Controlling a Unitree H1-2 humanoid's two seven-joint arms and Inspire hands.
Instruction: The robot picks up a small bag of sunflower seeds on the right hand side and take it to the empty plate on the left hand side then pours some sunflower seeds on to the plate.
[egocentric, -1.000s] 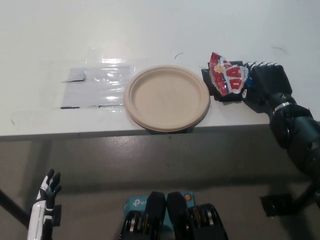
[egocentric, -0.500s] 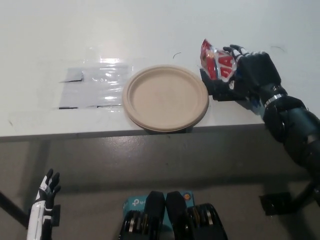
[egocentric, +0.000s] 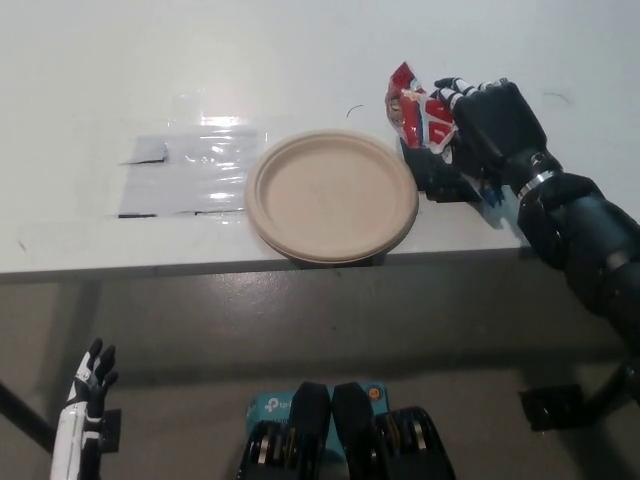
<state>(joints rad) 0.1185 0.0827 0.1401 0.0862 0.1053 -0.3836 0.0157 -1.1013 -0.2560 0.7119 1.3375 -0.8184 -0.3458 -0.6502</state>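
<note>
My black right hand (egocentric: 487, 125) is shut on the small red and white bag of sunflower seeds (egocentric: 414, 116), held above the table just right of the plate's upper right edge. The bag sticks out to the left of the hand, tilted. The round beige plate (egocentric: 332, 195) lies bare near the table's front edge. My white left hand (egocentric: 84, 400) hangs low at the bottom left, below the table, fingers spread and holding nothing.
A clear plastic sheet (egocentric: 190, 170) lies flat on the white table (egocentric: 300, 60) left of the plate. A dark flat object (egocentric: 445, 185) rests on the table under my right hand. The table's front edge runs just below the plate.
My right hand has lifted the bag off the table and carried it up and left, closer to the plate's edge. The left hand has stayed low.
</note>
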